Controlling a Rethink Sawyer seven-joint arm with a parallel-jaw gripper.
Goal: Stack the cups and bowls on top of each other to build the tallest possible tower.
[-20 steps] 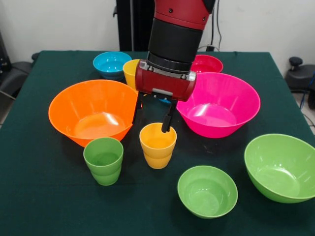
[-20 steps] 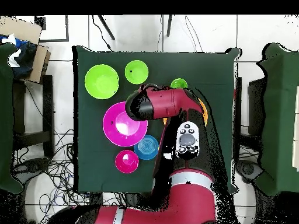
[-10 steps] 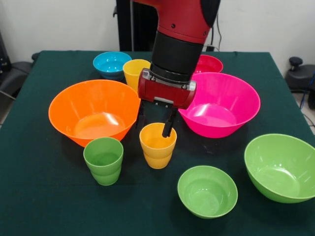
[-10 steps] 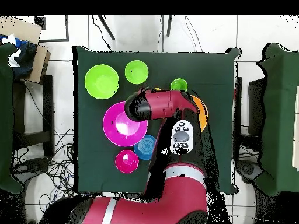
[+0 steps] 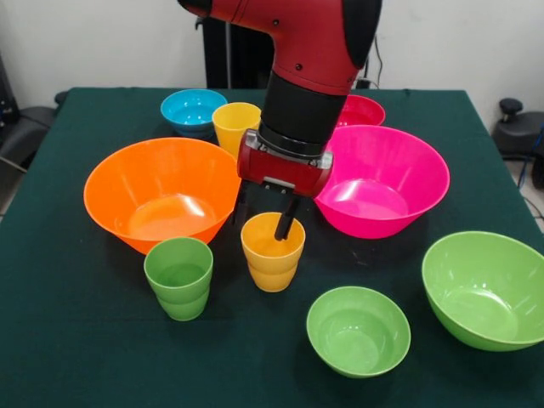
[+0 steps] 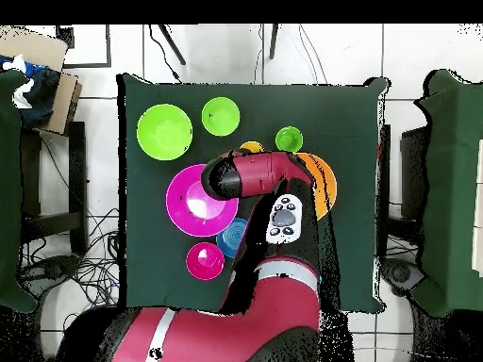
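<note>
Desk point(image 5: 76, 357) is covered in dark green cloth, arm point(image 5: 310, 51) is red with a black section. Big bowls: orange point(image 5: 161, 191), hot pink point(image 5: 382, 178), lime green point(image 5: 486, 289), plus small lime point(image 5: 358, 330), light blue point(image 5: 193, 110) and red-pink point(image 5: 361, 110) ones. Cups are green point(image 5: 179, 276), orange-yellow point(image 5: 272, 252) and yellow point(image 5: 235, 125).

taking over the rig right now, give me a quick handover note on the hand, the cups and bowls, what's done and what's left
Hand: open, astride the far rim of the orange-yellow cup, one finger inside it, no grip yet.
Things: green cup beside that cup; yellow cup behind the large orange bowl. Large pink bowl, large green bowl, small green bowl, blue bowl and red-pink bowl each stand alone.
Done: nothing stacked.
Left: the whole tower.
</note>
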